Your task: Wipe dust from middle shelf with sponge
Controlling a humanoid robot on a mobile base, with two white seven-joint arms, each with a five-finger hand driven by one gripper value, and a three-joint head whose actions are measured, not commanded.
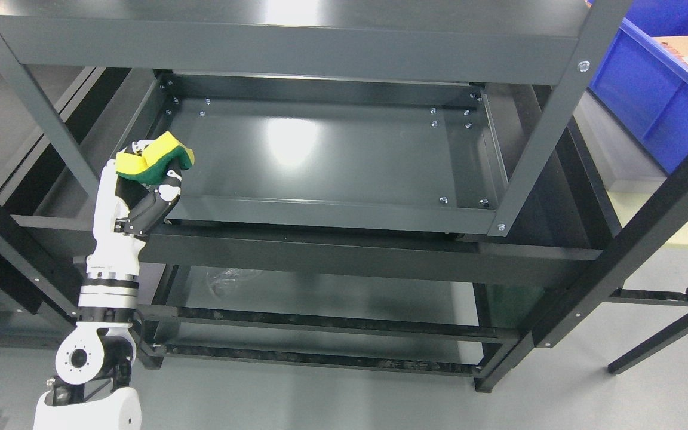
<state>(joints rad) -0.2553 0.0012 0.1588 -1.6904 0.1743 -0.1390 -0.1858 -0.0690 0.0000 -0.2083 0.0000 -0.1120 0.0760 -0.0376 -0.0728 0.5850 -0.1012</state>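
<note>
1. A dark grey metal shelving unit point(344, 42) fills most of the head view, seen from above. Its surfaces are smooth, painted and glossy, with white glare from overhead light, and small silver bolts mark the corners.
2. The middle shelf point(320, 155) is a shallow rectangular tray with raised lips on all sides. A bright patch of reflected light sits near its centre.
3. The sponge point(154, 158) is soft and two-layered, yellow foam on top and a dark green scouring layer underneath. It is bent into a curved, folded shape.
4. The left hand point(138, 197), white with black jointed fingers, rises from the lower left on a white and silver arm. Its fingers are curled around the sponge, gripping it from below, so the sponge sits at the top of the hand.
5. Hand and sponge are at the front left corner of the middle shelf, over its left edge. Whether the sponge touches the shelf surface cannot be told.
6. An angled upright post point(51, 119) of the unit stands just left of the hand.
7. A lower shelf point(320, 292) shows beneath, with a faint clear crumpled item point(230, 279) on it.
8. A blue plastic bin point(654, 89) sits at the upper right, on a pale table point(678, 221) beside the unit. The floor point(320, 400) is plain grey.
</note>
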